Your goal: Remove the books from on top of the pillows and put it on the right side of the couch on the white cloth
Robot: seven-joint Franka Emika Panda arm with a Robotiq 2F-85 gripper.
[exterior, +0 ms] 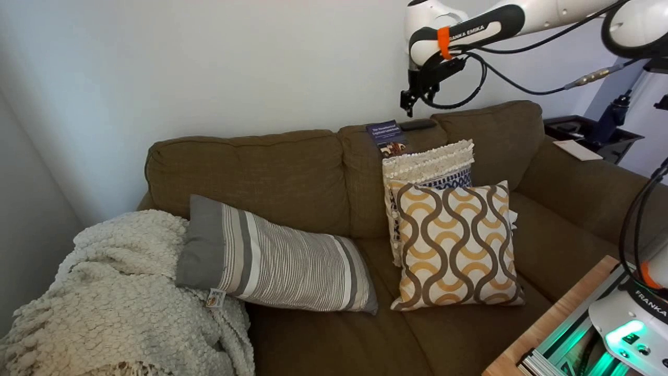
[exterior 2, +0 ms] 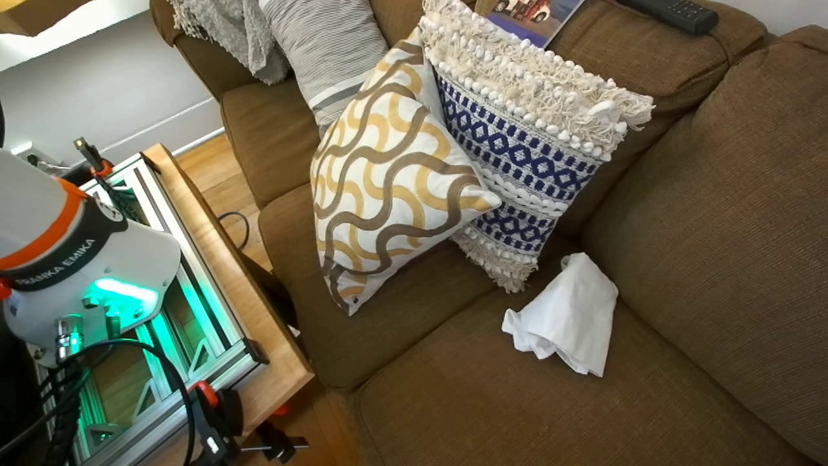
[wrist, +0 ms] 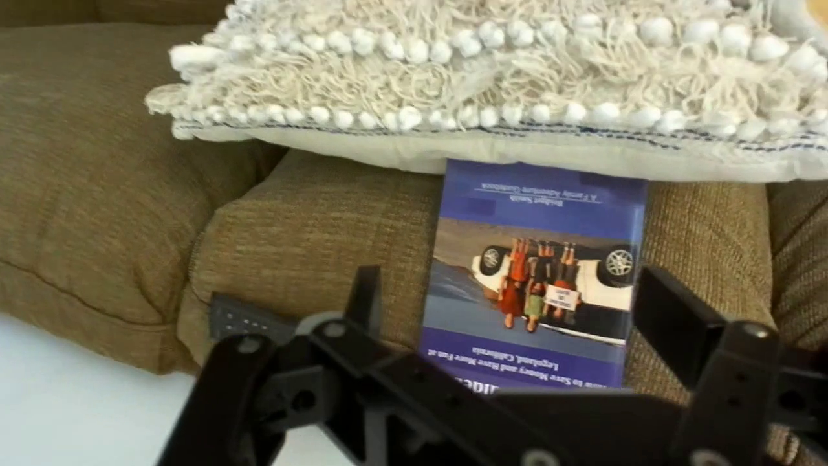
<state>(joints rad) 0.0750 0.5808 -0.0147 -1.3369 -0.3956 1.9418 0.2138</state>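
my pincer (wrist: 508,285) hangs spread wide above the book (wrist: 540,272), which rests on the back of the couch (wrist: 323,226), behind the fringed pillow (wrist: 427,77). that pillow hides the book's bottom edge; in the wrist view i cover part of the title, though "legoland, california" and "a family adventure guidebook" read upside down. an exterior view crops the book's top yet alone shows the cloth (exterior 2: 569,317) whole, just beside that pillow.
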